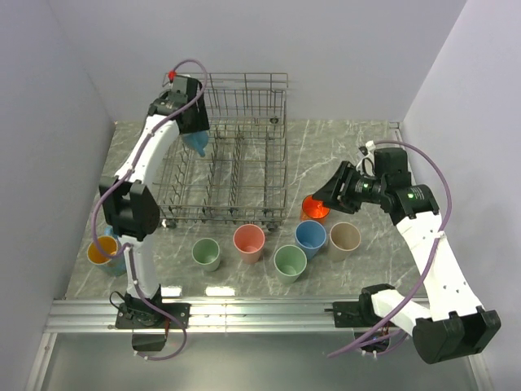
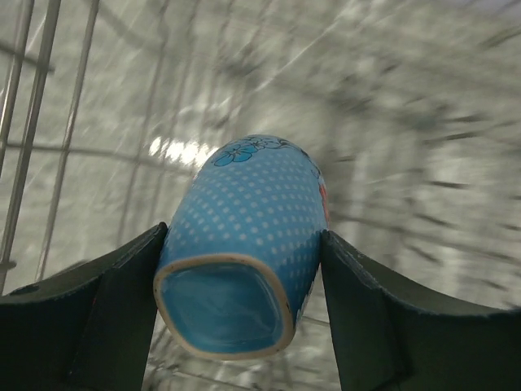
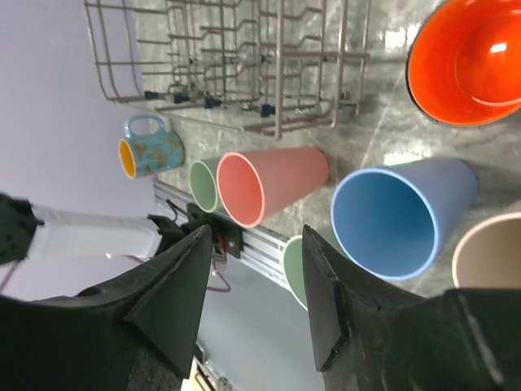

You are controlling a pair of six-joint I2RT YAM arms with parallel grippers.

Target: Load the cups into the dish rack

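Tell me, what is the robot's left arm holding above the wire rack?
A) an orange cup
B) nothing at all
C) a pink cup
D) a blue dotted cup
D: the left gripper has its two fingers pressed against the sides of a blue dotted cup with a flower print, and the top view shows it above the dish rack.

**CAMERA SETUP**

Top external: fixed, high, from above and behind, looking down on the whole desk (image 1: 342,155). Left wrist: very close, looking out along the left gripper (image 2: 244,236) at the blue dotted cup (image 2: 252,204) between its fingers (image 2: 106,318). Right wrist: looks out past the right gripper (image 3: 259,236); ahead lie the pink cup (image 3: 273,183) and dish rack (image 3: 236,57), both shared with top external.
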